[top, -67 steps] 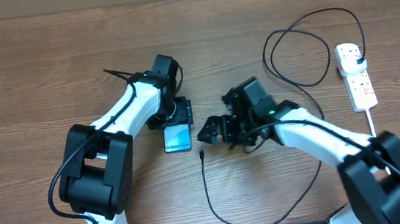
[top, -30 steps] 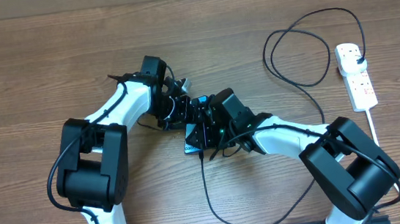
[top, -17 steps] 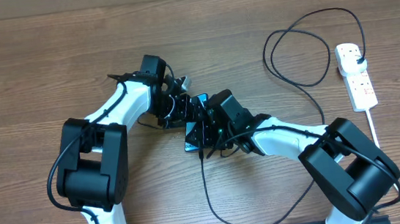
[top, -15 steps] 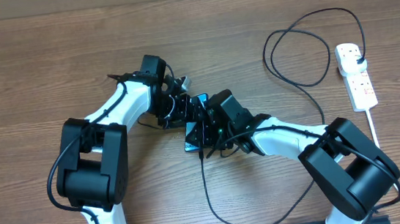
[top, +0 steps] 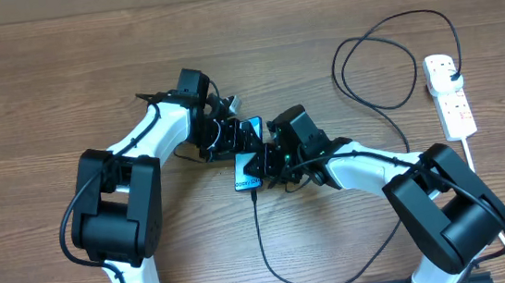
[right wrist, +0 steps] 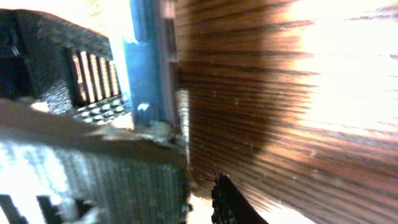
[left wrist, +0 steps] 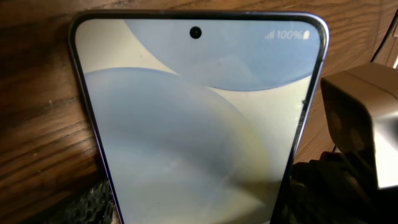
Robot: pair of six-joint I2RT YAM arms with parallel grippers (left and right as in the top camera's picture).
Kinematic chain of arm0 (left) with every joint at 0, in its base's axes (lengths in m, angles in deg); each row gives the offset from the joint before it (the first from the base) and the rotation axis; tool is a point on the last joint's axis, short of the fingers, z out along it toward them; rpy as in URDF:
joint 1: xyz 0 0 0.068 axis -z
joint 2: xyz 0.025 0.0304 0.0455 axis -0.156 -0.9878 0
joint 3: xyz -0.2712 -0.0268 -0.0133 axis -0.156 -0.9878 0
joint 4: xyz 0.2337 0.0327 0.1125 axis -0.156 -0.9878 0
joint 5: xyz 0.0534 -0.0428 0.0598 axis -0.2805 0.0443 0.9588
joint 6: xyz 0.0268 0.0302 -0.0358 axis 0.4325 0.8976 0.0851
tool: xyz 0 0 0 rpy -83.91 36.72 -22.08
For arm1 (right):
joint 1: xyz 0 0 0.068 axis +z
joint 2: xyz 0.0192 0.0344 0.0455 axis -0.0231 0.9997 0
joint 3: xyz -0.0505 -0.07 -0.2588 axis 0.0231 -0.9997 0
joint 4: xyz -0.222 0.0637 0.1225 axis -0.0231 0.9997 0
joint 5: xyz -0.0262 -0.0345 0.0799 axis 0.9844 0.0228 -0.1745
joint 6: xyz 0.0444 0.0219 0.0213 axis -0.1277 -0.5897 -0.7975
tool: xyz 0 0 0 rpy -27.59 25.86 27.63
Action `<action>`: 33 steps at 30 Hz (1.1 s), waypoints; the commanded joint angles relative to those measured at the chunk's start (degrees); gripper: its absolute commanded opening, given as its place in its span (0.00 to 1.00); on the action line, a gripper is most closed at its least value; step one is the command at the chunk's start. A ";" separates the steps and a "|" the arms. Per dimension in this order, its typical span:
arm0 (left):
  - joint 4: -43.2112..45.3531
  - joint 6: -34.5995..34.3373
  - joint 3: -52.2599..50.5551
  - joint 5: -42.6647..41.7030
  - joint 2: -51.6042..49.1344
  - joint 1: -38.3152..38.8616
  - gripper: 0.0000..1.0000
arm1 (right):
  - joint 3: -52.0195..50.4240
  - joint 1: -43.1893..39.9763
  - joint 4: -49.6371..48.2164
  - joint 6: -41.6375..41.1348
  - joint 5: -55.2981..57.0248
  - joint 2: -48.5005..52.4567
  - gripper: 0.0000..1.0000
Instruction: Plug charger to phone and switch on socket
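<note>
The brown wooden bench [top: 43, 87] is streaked with darker grain. The slim rectangular smartphone [left wrist: 199, 124] has a screen of pale blue and cream curves inside a dark rim (with white status marks in one top corner). The long thin charger cable [top: 260, 243] is black throughout. The white elongated power strip [top: 451, 99] carries small red marks, and its thick cord [top: 470, 153] is white. The left robot arm [top: 154, 132] and right robot arm [top: 375, 162] are white shells with black joints.

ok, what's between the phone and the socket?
Overhead: from the phone, the right arm, then the charger's black loops before the socket.
</note>
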 commanded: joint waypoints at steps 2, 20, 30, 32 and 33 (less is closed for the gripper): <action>-2.23 3.23 -2.58 0.81 -2.73 1.68 0.77 | 1.53 -1.60 -3.52 -2.64 2.25 -1.44 0.19; -2.86 7.98 -1.97 -16.33 -2.51 -0.72 1.00 | 1.53 -7.10 -5.40 4.20 -15.39 -3.15 0.04; 2.23 16.31 -1.42 -52.85 -2.27 -6.19 0.91 | 1.53 -10.38 -13.33 5.40 -30.49 -3.39 0.04; 2.23 16.26 -1.40 -52.85 -2.27 -6.29 0.79 | 1.53 -10.38 -13.75 5.38 -28.89 -3.39 0.04; 2.23 16.26 -1.31 -52.85 -2.27 -6.32 0.75 | 1.53 -10.38 -14.32 5.35 -28.48 -3.39 0.04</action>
